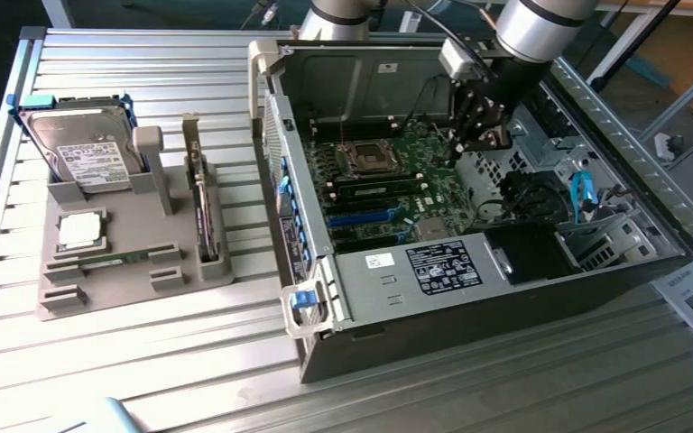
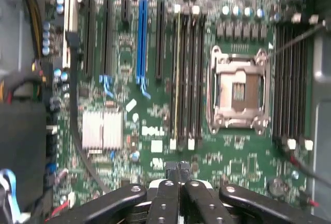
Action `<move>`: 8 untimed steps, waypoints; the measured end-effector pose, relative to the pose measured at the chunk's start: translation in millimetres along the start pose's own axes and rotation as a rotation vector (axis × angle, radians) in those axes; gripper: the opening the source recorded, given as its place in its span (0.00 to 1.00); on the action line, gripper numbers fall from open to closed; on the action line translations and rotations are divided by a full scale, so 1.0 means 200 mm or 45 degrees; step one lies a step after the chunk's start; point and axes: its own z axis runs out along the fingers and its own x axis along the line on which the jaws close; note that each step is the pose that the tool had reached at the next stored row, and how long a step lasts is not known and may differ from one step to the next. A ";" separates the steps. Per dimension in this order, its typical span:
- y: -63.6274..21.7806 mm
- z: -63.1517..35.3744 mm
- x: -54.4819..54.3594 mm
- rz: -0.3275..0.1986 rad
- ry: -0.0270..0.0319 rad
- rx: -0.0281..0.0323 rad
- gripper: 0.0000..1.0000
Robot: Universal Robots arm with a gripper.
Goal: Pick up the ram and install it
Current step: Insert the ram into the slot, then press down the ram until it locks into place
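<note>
A high exterior camera looks obliquely down across the desk (image 1: 142, 361) at the open computer case (image 1: 467, 334) from some way off. The wrist camera, behind the gripper (image 2: 178, 168), faces straight down, close over the motherboard (image 2: 155, 110); both views share its processor socket (image 2: 239, 92).

White letters spelling DELL stood on the green motherboard (image 2: 155, 154), beside the silver heat sink (image 2: 102, 129). Print on the hard drive's label (image 1: 87, 164) and the power supply's sticker (image 1: 443, 267) was too small to read.
</note>
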 end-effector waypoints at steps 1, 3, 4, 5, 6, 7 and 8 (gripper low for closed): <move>-0.018 -0.001 0.00 0.000 -0.0001 0.0000 0.10; -0.035 -0.001 0.00 0.000 -0.0001 0.0000 0.10; -0.038 -0.001 0.00 0.000 -0.0001 0.0000 0.10; -0.038 -0.001 0.00 0.000 -0.0001 -0.0001 0.10; -0.038 -0.002 0.00 0.000 0.0000 0.0000 0.10; -0.038 -0.002 0.00 0.000 0.0000 0.0000 0.10; -0.038 -0.002 0.00 0.000 0.0000 0.0000 0.10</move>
